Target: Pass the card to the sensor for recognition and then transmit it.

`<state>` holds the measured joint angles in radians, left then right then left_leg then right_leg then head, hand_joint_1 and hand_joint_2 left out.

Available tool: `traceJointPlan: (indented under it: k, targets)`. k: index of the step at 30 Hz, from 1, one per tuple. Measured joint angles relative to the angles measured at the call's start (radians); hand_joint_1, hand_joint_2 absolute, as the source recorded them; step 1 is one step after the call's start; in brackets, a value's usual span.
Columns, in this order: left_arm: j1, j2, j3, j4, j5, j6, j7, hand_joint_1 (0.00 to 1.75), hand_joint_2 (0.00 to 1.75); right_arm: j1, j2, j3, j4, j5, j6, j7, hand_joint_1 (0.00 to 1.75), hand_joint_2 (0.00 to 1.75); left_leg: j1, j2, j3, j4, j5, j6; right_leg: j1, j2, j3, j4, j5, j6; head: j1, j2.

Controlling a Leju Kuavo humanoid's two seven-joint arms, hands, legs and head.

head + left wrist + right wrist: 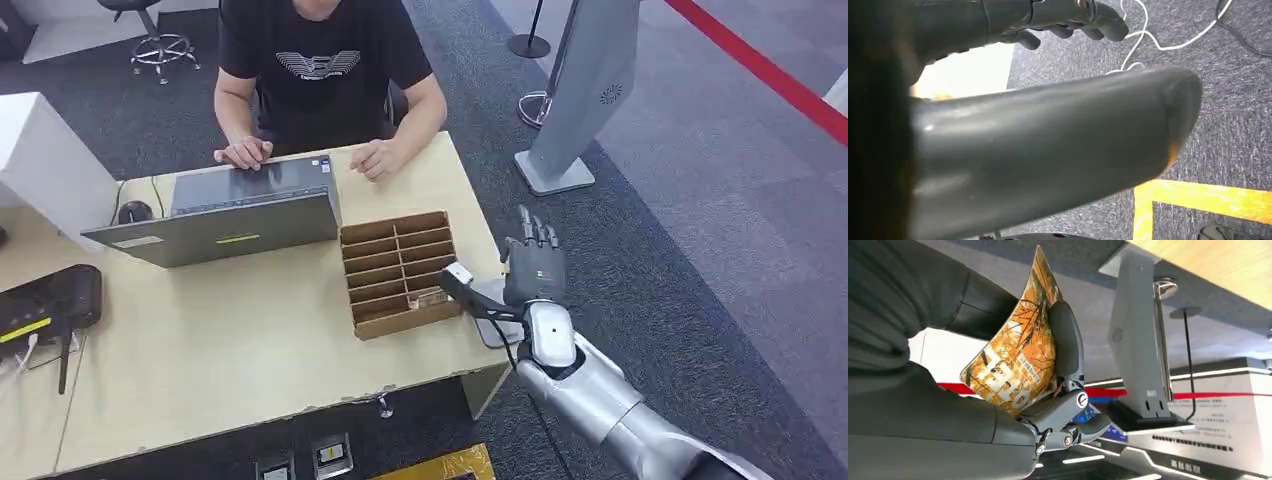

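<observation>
An orange printed card (1013, 360) is bent between the thumb and fingers (1064, 345) of my right hand. In the head view my right hand (535, 265) hovers just off the table's right edge, fingers pointing away from me. It is above a flat grey pad (488, 318) lying at that edge. The card itself is hidden behind the hand there. My left hand (1068, 20) hangs low over grey carpet, holding nothing, its fingers loosely bent and apart from the thumb.
A cardboard divider box (400, 270) stands just left of the right hand. A laptop (240, 215) sits farther back, with a seated person's hands (375, 158) beside it. A black router (45, 300) lies at the left. A grey kiosk stand (585, 90) rises from the floor to the right.
</observation>
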<state>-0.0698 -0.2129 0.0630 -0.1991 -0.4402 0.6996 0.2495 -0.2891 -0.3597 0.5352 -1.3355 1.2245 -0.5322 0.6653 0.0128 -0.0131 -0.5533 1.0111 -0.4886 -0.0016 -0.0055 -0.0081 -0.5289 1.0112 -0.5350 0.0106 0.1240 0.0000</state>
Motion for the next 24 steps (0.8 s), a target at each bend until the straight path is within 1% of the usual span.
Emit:
traceJointPlan:
  k: [6,10,24]
  targets:
    - [0.0,0.0,0.015,0.0,-0.003,0.0,-0.002,0.0,0.0,0.009,0.001,0.031,0.029,-0.014,-0.016,0.01,1.75,1.75,0.0,0.0,0.0,0.0,0.0,0.0,0.0,0.0,0.0,0.0,0.0,0.0,0.0,0.0]
    - [0.0,0.0,0.019,0.0,-0.002,0.0,-0.003,0.0,0.0,0.015,-0.002,0.045,0.04,-0.014,-0.022,0.027,1.75,1.75,0.0,0.0,0.0,0.0,0.0,0.0,0.0,0.0,-0.001,0.0,0.0,0.0,0.0,0.0]
    - [-0.001,0.0,0.037,0.0,0.002,0.0,-0.003,0.0,0.0,0.015,-0.008,0.074,0.054,-0.023,-0.021,0.031,1.75,1.75,0.0,0.0,0.0,0.0,0.0,0.0,0.0,0.0,0.0,0.0,0.0,0.0,0.0,0.0]
